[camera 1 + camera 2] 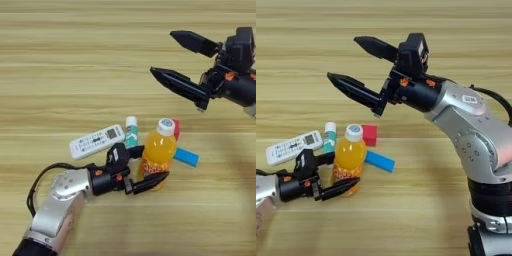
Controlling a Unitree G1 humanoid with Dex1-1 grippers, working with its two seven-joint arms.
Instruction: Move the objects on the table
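Note:
An orange-juice bottle with a white cap stands near the middle of the table. My left gripper reaches in from the lower left, its black fingers pressed against the bottle's lower body on both sides. Behind the bottle sits a red cube, and a flat blue block lies to the bottle's right. A white-and-green glue stick and a white remote control lie to its left. My right gripper hovers above and behind the group, open and holding nothing.
The objects sit close together in one cluster. My right arm stretches in from the right side of the table. Bare wood surrounds the cluster.

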